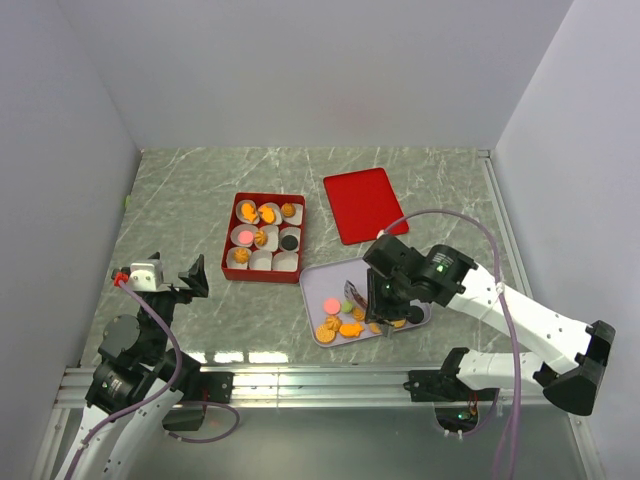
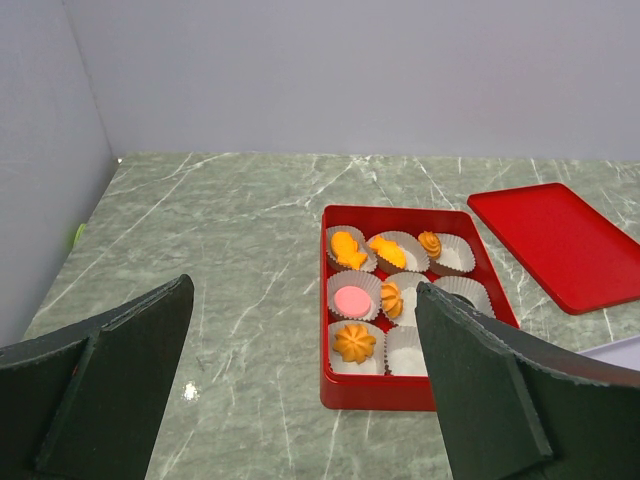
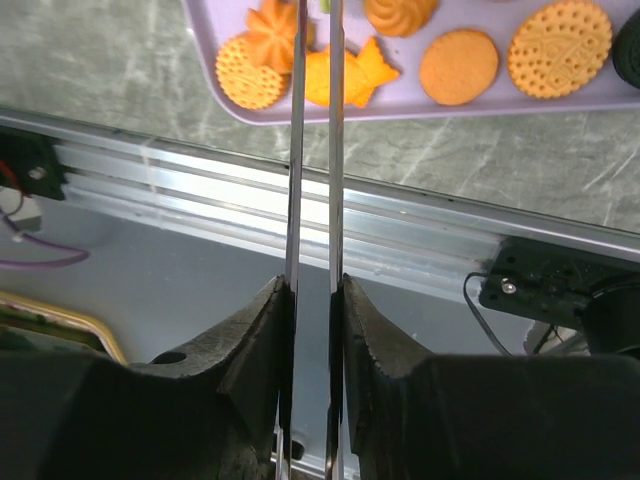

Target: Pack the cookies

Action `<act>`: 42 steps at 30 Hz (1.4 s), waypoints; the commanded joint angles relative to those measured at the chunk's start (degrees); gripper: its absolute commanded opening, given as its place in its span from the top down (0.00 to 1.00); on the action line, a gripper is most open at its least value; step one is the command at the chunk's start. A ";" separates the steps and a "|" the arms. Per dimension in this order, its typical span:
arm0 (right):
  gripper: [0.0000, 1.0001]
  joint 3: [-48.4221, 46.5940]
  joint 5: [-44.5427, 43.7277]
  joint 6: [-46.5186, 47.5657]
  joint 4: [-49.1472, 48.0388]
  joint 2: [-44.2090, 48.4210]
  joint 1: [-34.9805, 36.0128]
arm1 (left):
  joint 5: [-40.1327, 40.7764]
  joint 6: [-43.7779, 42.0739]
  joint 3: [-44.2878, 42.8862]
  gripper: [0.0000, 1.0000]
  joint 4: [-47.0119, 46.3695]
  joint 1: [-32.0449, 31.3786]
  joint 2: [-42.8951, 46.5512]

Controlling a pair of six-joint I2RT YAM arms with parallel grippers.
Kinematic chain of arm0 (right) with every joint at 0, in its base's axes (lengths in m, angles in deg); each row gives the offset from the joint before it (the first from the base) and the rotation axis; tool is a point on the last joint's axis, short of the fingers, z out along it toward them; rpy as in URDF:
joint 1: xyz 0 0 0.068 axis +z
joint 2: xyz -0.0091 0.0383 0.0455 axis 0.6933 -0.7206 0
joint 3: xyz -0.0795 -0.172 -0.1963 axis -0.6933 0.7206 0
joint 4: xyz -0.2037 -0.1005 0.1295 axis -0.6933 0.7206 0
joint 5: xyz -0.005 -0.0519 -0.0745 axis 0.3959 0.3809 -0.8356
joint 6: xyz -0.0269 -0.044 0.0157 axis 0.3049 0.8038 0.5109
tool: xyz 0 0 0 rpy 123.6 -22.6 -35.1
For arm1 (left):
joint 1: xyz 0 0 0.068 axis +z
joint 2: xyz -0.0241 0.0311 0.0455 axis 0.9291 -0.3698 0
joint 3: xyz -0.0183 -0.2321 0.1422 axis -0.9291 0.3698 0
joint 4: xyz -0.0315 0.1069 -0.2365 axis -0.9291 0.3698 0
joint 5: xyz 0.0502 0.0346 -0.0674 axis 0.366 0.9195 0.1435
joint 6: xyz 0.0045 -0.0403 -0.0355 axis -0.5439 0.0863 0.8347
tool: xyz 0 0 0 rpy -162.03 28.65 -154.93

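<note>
Many cookies [image 3: 458, 67] lie loose on a pale tray [image 1: 318, 283] at the near right of the marble table [image 1: 180, 200]: dotted round ones, a plain round one, a fish shape, a swirl, and a pink and a green one. The right gripper [image 3: 313, 288] hangs over the tray's near edge, and from above its arm hides part of the tray. Its fingers stand a narrow slot apart. Each carries a thin metal strip reaching toward the orange cookies at the tray's near left corner. The strip tips run out of the wrist view, so I cannot tell whether they pinch anything.

Just left of the tray sits a red box [image 2: 375, 392] with nine white paper cups [image 2: 455, 258], most holding a cookie. Its red lid [image 1: 365, 205] lies flat beyond the tray, right of the box. The left gripper [image 2: 300, 300] is spread wide and empty at the near left, facing the box but well apart from it. A metal rail [image 3: 200, 185] runs along the table's near edge, close to the tray.
</note>
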 commanded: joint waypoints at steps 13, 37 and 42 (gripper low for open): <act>0.69 -10.13 -5.69 1.17 4.57 -3.75 0.47 | -0.17 -0.81 -0.18 0.01 -1.34 -0.05 1.72; 0.53 -1.96 -2.00 -0.76 1.07 -3.84 0.47 | -1.22 -1.08 -0.18 0.00 -1.17 -0.05 2.25; 0.53 -0.55 -2.09 -0.58 -0.16 -4.37 0.56 | -1.22 -1.08 -0.18 0.01 -1.08 -0.05 2.42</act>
